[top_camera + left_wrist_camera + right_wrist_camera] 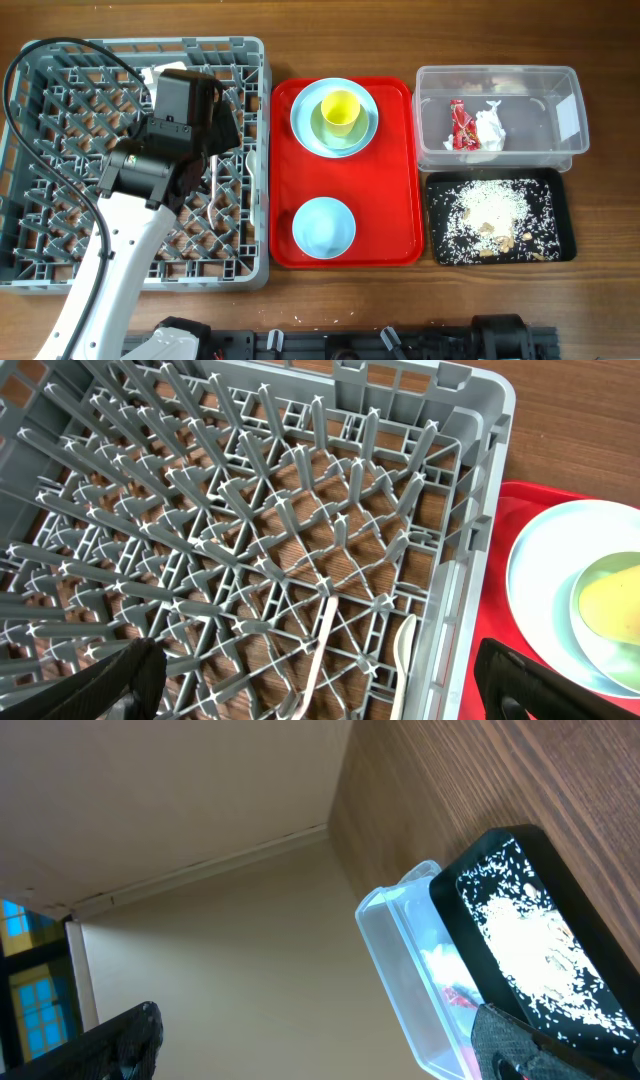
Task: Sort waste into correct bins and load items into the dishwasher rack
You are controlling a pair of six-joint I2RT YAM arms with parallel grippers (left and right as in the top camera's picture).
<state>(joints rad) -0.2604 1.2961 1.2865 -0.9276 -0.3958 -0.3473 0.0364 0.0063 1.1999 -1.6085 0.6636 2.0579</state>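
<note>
Two arms logged, taken view by view. Overhead: my left arm [170,130] reaches over the grey dishwasher rack [240,50], and its wrist hides the jaws from this camera. Beside the rack lies the red tray [385,200], carrying the pale blue plate [303,115] with the yellow cup [340,110] upright on it, and the pale blue bowl [324,227] apart from them at the tray's near end. The clear tub [540,100] holds the crumpled white napkin [490,128] and the red wrapper [461,125], which touch each other. The black tray [560,215] just beside it holds the rice scraps [490,210]. Left wrist: my left gripper [320,660] has its jaws spread wide and holds nothing. It hangs over the rack's pegs. Lying in the lattice by the rack wall are one white utensil [325,645] and a second white utensil [403,645]. I cannot tell fork from spoon. Plate and cup show at the right edge. Right wrist: my right gripper [320,1045] is likewise wide and empty, tilted, looking across the tub and the rice-strewn black tray towards a wall.
</note>
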